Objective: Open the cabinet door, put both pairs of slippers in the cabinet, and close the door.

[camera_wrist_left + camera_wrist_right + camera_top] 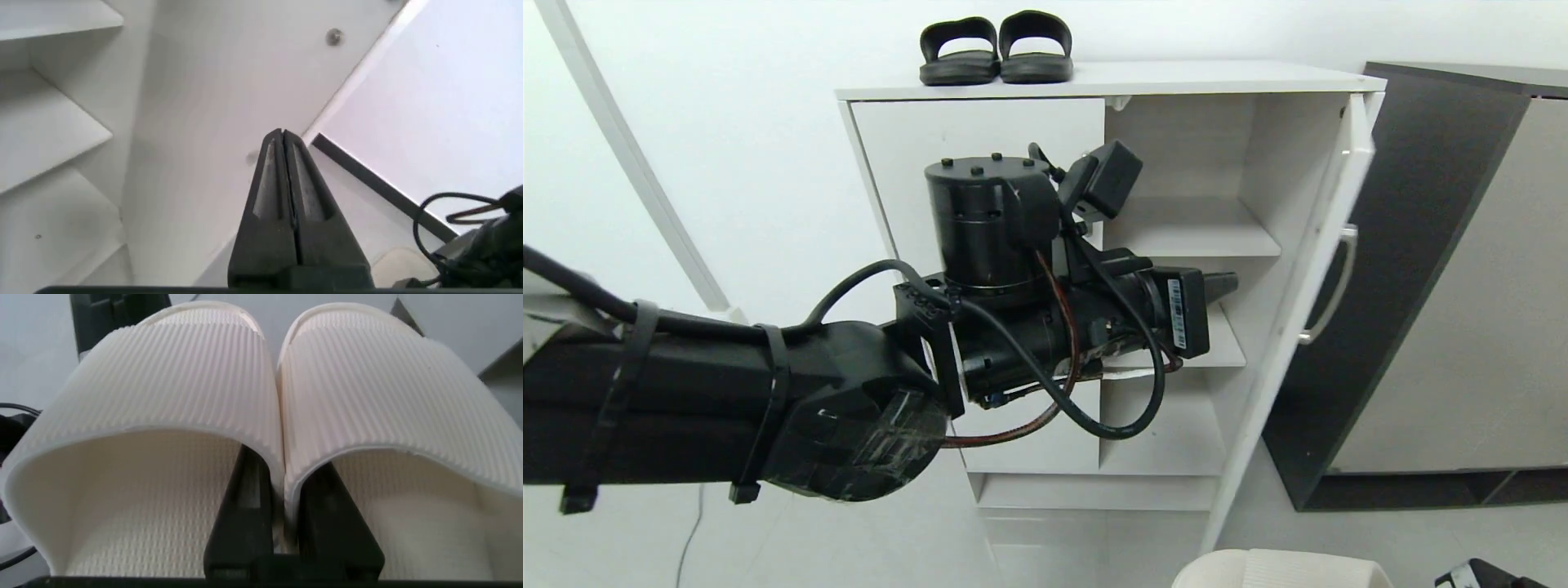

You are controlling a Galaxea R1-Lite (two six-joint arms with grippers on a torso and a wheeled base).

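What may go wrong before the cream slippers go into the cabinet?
The left gripper, shut, sits at the shelves of the open cabinet and may block the way for the cream slippers. The right gripper pinches only their adjoining inner walls; one might slip out. The black slippers lie near the cabinet top's front edge; a bump may drop them.

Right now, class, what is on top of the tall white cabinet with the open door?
A pair of black slide slippers stands side by side toward the left end of the tall white cabinet, on its top panel. Whatever lies behind them is covered.
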